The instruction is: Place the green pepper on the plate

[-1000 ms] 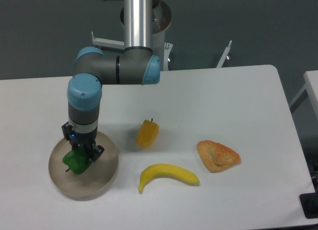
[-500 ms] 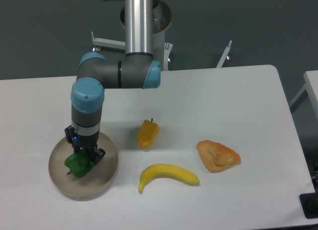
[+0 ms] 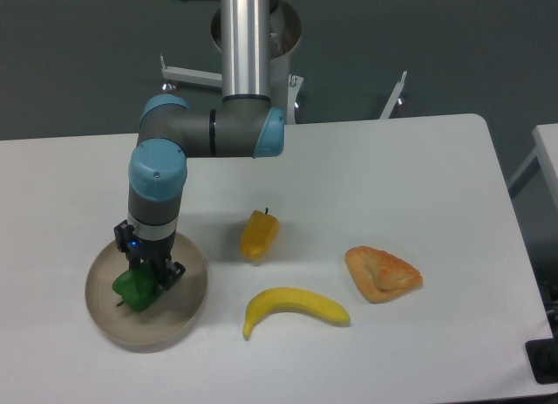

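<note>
Gripper (image 3: 145, 280) sits lower and a touch further right than a second ago, its fingers closed on the green pepper (image 3: 133, 287), which has dropped with it and now appears to rest on the plate (image 3: 185, 310), left of centre (contact with the dish floor is not certain from this angle). Descent slowed over the last half second, so I judge the carry finished and release the only step left. Orange pepper (image 3: 259, 234), banana (image 3: 295, 308) and pastry (image 3: 382, 272) lie unmoved to the right.
</note>
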Robot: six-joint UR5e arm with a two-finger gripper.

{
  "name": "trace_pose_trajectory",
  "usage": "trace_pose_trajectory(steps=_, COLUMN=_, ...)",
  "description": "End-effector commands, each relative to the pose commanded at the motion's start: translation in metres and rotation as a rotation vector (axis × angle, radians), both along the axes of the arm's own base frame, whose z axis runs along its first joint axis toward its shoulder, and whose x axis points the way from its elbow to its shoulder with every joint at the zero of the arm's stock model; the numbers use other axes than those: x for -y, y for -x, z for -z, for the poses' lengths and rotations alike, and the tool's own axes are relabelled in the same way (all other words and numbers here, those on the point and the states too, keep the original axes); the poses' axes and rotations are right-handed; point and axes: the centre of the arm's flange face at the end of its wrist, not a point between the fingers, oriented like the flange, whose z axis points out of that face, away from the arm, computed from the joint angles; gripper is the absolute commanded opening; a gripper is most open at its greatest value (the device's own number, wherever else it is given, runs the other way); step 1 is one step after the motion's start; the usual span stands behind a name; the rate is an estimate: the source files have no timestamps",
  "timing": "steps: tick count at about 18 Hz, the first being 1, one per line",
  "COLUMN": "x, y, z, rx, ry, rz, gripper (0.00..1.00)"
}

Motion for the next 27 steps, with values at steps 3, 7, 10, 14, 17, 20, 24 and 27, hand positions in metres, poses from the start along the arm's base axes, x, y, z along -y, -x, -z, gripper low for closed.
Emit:
trace_pose_trajectory(steps=3, x=0.0, y=0.0, z=0.001, rx=0.0, ry=0.0, rz=0.0, gripper=0.49)
trace_pose_trajectory(steps=7, x=0.0, y=0.003, z=-0.003, rx=0.0, ry=-0.004, rz=-0.007, gripper=0.93)
trace_pose_trajectory(steps=10, x=0.003, y=0.013, z=-0.01, rx=-0.002, ry=-0.011, rz=-0.024, gripper=1.0)
trace_pose_trajectory(steps=14, x=0.008, y=0.031, z=-0.021, rx=-0.007, ry=-0.026, rz=-0.044, gripper=1.0)
trace_pose_trajectory(steps=17, x=0.009, y=0.058, z=-0.031, rx=-0.011, ry=-0.042, rz=-0.082, gripper=1.0)
trace_pose_trajectory(steps=20, x=0.02, y=0.093, z=-0.052, rx=-0.027, ry=-0.069, rz=-0.126, gripper=1.0)
trace_pose_trajectory(steps=24, x=0.037, y=0.169, z=-0.059, rx=-0.064, ry=-0.082, rz=-0.178, gripper=1.0)
trace_pose_trajectory(steps=27, x=0.063, y=0.236, z=-0.07, rx=-0.112, ry=-0.099, rz=-0.196, gripper=1.0)
